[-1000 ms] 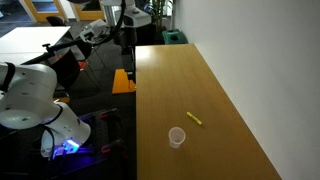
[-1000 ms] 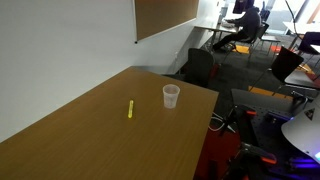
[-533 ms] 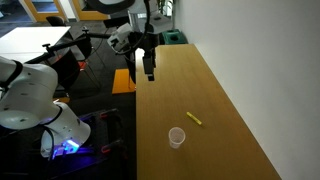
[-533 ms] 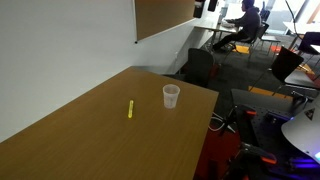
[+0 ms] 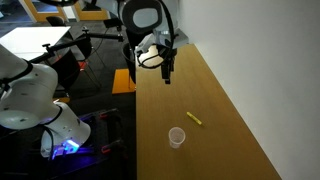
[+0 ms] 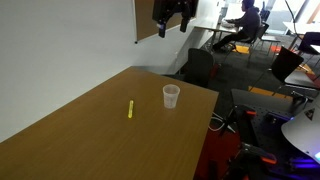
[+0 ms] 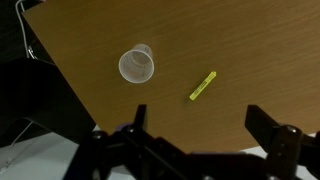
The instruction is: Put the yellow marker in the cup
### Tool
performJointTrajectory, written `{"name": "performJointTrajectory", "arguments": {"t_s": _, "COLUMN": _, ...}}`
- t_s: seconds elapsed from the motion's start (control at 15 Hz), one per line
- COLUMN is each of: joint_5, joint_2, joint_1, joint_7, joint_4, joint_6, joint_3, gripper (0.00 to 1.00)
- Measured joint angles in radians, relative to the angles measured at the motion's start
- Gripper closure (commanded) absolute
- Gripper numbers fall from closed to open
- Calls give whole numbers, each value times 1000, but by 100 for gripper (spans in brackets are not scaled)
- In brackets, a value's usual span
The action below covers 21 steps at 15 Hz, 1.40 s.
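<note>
The yellow marker (image 5: 196, 119) lies flat on the wooden table (image 5: 190, 90), apart from the cup; it also shows in an exterior view (image 6: 130, 108) and in the wrist view (image 7: 203, 86). The small white cup (image 5: 177, 137) stands upright near the table's edge, and shows in an exterior view (image 6: 171, 96) and the wrist view (image 7: 136, 65). My gripper (image 5: 166, 75) hangs high above the far part of the table, well away from both things. It also shows near the top of an exterior view (image 6: 170, 22). In the wrist view the gripper (image 7: 200, 125) is open and empty.
The table's long edge runs beside my base and a drop to the floor. A wall borders the table's other side. Office desks, chairs and a seated person (image 6: 243, 22) stand in the background.
My arm has swung in over the table, and the gripper has moved from the background desks toward the marker and cup. The marker and cup have not moved.
</note>
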Motion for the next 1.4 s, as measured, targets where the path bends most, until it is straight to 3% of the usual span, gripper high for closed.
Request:
{"name": "performJointTrajectory", "arguments": {"t_s": 0.2, "joint_5": -8, "joint_2": 79, "joint_1": 8, "joint_7": 131, "joint_4": 8, "joint_6": 71, "joint_3": 14, "gripper": 0}}
{"name": "performJointTrajectory", "arguments": {"t_s": 0.93, "joint_5": -10, "joint_2": 98, "joint_1": 15, "joint_7": 158, "joint_4": 1, "joint_6": 79, "joint_3": 8, "gripper": 0}}
{"name": "performJointTrajectory", "arguments": {"t_s": 1.4, "joint_5": -38, "joint_2": 196, "joint_1": 18, "joint_7": 414, "joint_4": -7, "joint_6": 249, "joint_3": 5, "gripper": 0}}
